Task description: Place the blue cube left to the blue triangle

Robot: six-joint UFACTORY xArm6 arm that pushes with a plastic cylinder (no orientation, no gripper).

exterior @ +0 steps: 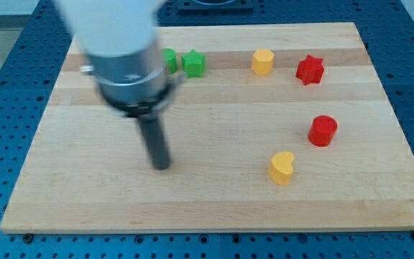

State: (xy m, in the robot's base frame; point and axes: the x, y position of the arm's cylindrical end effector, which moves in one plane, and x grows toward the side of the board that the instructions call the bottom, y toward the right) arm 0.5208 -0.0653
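No blue cube and no blue triangle show in the camera view; they may be hidden behind my arm's wide body at the view's upper left. My tip (162,165) rests on the wooden board (214,194) left of centre, with no block touching it. The nearest blocks are a green star (193,63) and a green block (169,60), partly hidden behind the arm, both well above the tip.
A yellow hexagonal block (263,62) and a red star (310,70) sit near the board's top right. A red cylinder (323,131) and a yellow heart (282,167) sit at the right, lower down. A blue perforated table surrounds the board.
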